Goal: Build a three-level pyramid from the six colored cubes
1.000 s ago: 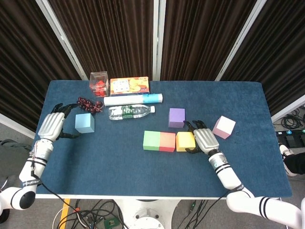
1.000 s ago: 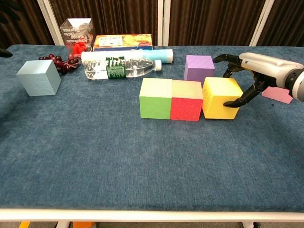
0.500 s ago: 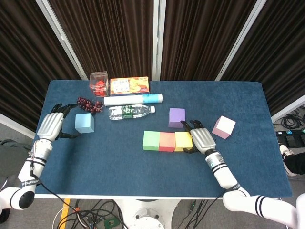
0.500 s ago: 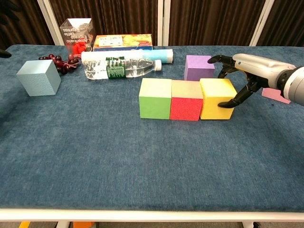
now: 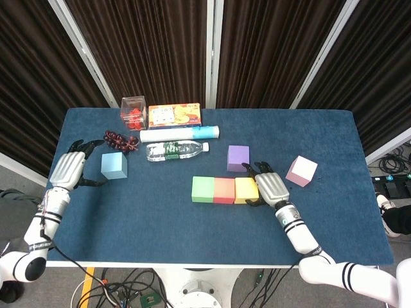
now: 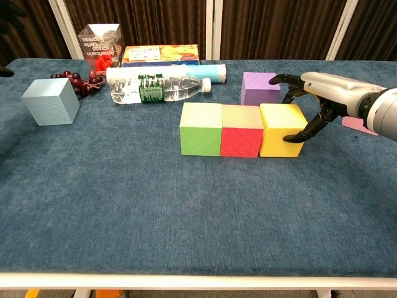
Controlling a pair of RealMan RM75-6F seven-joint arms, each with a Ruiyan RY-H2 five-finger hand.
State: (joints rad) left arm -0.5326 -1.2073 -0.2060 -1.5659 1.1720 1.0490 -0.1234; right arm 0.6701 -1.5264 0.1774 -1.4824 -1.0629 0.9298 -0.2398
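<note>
Row of three foam cubes is the landmark here: green cube (image 5: 202, 189), red cube (image 5: 224, 190) and yellow cube (image 5: 245, 190), touching side by side, long axis running left to right across the blue table (image 5: 160, 231). In the head view, the right hand (image 5: 270, 188) lies at the yellow end, fingers curled against that cube's outer side, holding nothing. The purple cube (image 5: 237, 158) sits just behind the row, the pink cube (image 5: 301, 170) beyond the right hand, both nearer that arm. The light blue cube (image 5: 113, 165) stands well apart toward the green end, just beside the left hand (image 5: 69, 169), whose fingers are loosely spread and empty.

The chest view shows the right hand's fingertips (image 6: 291, 138) touching the yellow cube's face; only the left hand's fingertips show at the upper left edge there.
</note>
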